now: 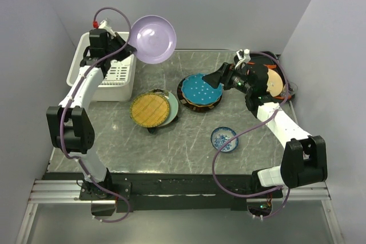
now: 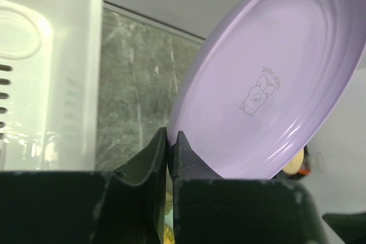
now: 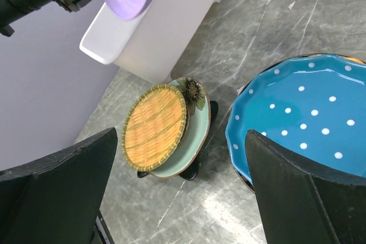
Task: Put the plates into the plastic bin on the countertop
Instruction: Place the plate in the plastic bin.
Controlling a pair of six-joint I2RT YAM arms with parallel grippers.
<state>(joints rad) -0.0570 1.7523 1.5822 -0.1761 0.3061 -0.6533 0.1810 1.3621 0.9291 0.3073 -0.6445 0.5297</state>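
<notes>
Just right of the white plastic bin (image 1: 111,91), on the grey marble countertop (image 1: 189,141), we see a yellow woven plate (image 1: 150,110) lying on a pale green floral plate (image 1: 173,107). Farther right, a teal dotted plate (image 1: 197,90) tops a dark-rimmed stack. A small blue-and-white dish (image 1: 224,139) sits well apart from the bin, toward the near edge. The left forearm crosses over the bin's open top.

The left arm reaches up along the bin's left side. The left gripper (image 2: 171,141) has its jaws pinched almost together on the rim of the lavender plate (image 1: 152,39). That plate is in the air, tilted, above the bin's far right corner and apart from it. The right arm bends in from the side opposite the bin. The right gripper (image 1: 213,78) hovers over the teal dotted plate's edge with its jaws spread wide, holding nothing.

The arm covers much of the bin's inside. We cannot identify the dark piece (image 1: 154,128) under the floral plate. A tan plate (image 1: 276,81) is mostly hidden behind the right arm.
</notes>
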